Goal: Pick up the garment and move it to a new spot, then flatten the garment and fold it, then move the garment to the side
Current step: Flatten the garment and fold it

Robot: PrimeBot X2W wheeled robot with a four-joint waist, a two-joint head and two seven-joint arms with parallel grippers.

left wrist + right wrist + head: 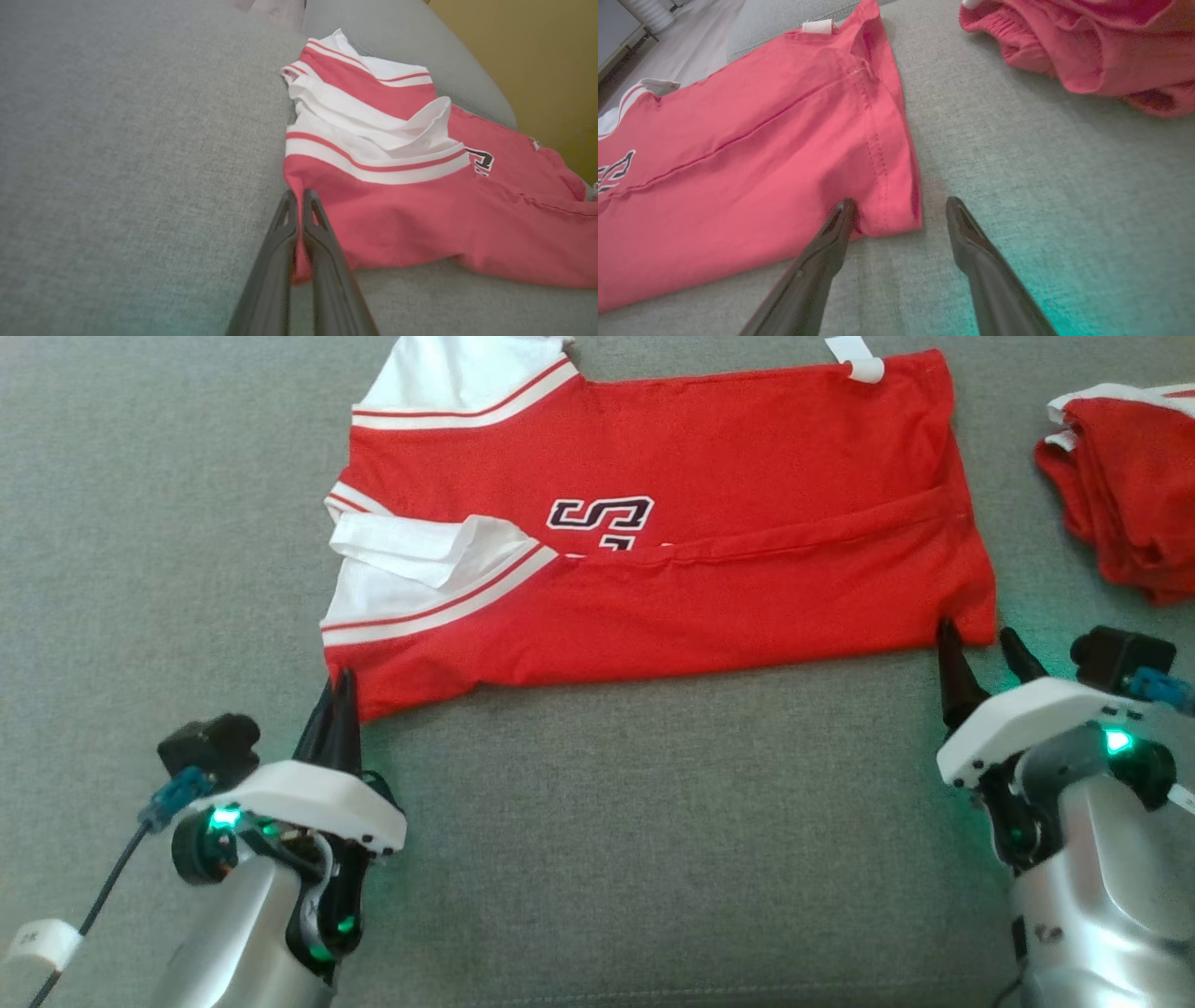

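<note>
Surface: the grey cushion [597, 859] takes up most of your head view, and everything rests on it.
Garment: your red shirt [709, 616] lies flat across the upper middle of the frame. Its lower long edge is folded up over the chest print, and a white striped sleeve [420, 555] is tucked in at the left.
Upper right: a pile [1120, 495] of red clothes sits well apart from the shirt.
Lower right: your right gripper [977, 649] has its jaws spread wide around the shirt's lower right corner. One finger touches the hem, but nothing is gripped.
Lower left: your left gripper [341, 709] has its jaws pressed together on the shirt's lower left corner, with red cloth pinched between them.
Top edge: a small white tag [854, 357] sticks out from the shirt.
Done, by my reading: placing, flattening and a first lengthwise fold.
Left for you: close on the right corner, make the next fold, then move the shirt aside.
</note>
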